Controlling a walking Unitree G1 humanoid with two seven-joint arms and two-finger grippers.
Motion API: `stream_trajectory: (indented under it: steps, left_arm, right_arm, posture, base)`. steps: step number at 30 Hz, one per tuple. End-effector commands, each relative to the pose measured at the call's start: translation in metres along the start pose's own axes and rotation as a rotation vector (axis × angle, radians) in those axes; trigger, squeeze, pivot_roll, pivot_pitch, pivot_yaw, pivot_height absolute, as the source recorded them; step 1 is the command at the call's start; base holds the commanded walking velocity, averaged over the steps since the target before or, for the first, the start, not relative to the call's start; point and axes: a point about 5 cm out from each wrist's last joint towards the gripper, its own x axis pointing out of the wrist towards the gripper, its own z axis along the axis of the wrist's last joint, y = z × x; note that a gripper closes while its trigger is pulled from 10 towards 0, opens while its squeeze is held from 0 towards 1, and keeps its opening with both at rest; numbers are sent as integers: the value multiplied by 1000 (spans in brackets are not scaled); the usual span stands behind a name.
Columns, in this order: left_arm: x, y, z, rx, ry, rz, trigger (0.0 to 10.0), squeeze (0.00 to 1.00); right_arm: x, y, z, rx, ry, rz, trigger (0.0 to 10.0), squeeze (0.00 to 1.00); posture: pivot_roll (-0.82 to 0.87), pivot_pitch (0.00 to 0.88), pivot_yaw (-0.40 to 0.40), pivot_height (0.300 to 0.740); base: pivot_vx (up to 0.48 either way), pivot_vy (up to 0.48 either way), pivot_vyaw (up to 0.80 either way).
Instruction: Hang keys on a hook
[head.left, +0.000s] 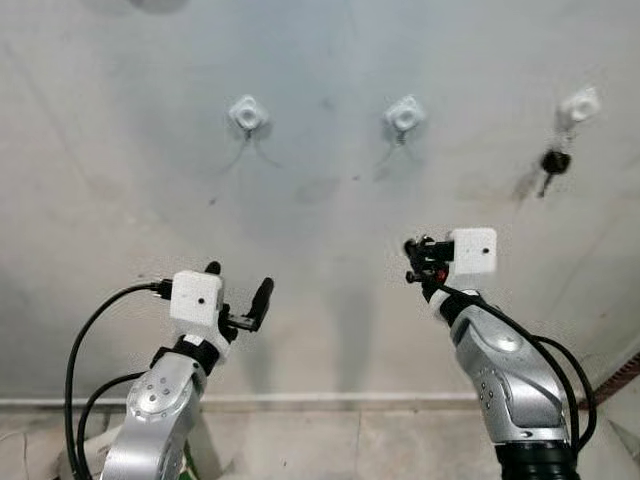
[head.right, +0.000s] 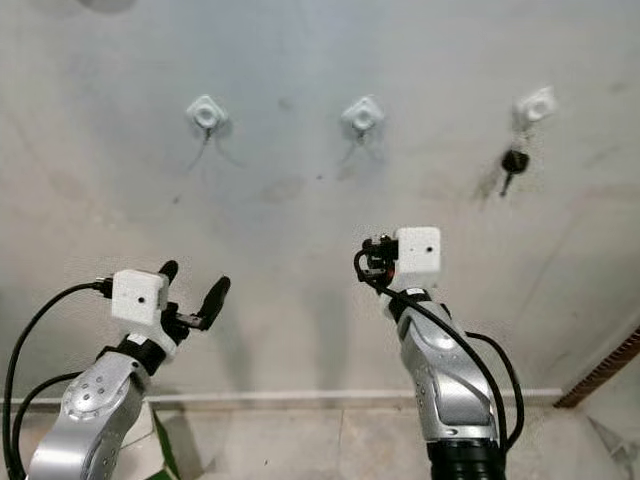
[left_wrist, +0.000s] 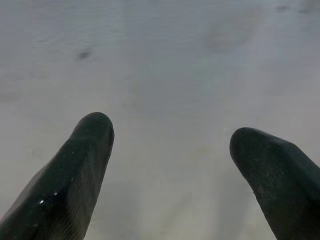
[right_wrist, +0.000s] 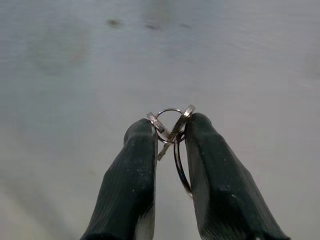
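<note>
Keys: metal key rings (right_wrist: 172, 131) pinched between the right gripper (right_wrist: 169, 131) fingers (right_wrist: 131, 170), closed tight on them, centre of the right wrist view. Head views: right gripper (head.left: 415, 262) right of centre, raised before grey wall (head.left: 320, 320). Left gripper (head.left: 240, 290) lower left, fingers (left_wrist: 75, 175) spread wide, empty. Three white hooks across upper frame: left hook (head.left: 248, 112), middle hook (head.left: 405, 115), right hook (head.left: 578, 105) carrying a black-headed key (head.left: 553, 164).

Shiny metal key rings (right_wrist: 170, 131); matt grey wall (head.left: 320, 330) (faintly mottled); white plastic hooks (head.left: 248, 113).
</note>
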Motion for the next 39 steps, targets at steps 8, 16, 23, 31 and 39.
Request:
stream_trajectory:
  steps: [8, 16, 23, 31, 39]
  left_arm:
    - [-1, 2, 0, 7, 0, 3, 10000, 0]
    - [-1, 2, 0, 5, 1, 0, 10000, 0]
    - [-1, 2, 0, -8, -2, 14, 10000, 0]
    - [-1, 3, 4, -9, -33, 4, 10000, 0]
    - [-13, 17, 14, 32, -72, 80, 10000, 0]
  right_arm:
    - [0, 4, 5, -2, -22, 17, 10000, 0]
    - [0, 4, 4, -3, -20, 15, 10000, 0]
    - [0, 4, 4, -2, -18, 17, 10000, 0]
    - [-2, 11, 8, 12, -47, 65, 10000, 0]
    - [-18, 10, 24, -24, -139, 100, 10000, 0]
  posture:
    - [63, 0, 32, 740]
    - [59, 0, 34, 740]
    - [62, 0, 32, 740]
    - [60, 0, 33, 740]
    - [59, 0, 28, 740]
  base:
    - [0, -437, 0]
    - [0, -439, 0]
    - [0, 0, 0]
    - [0, 0, 0]
    - [0, 0, 0]
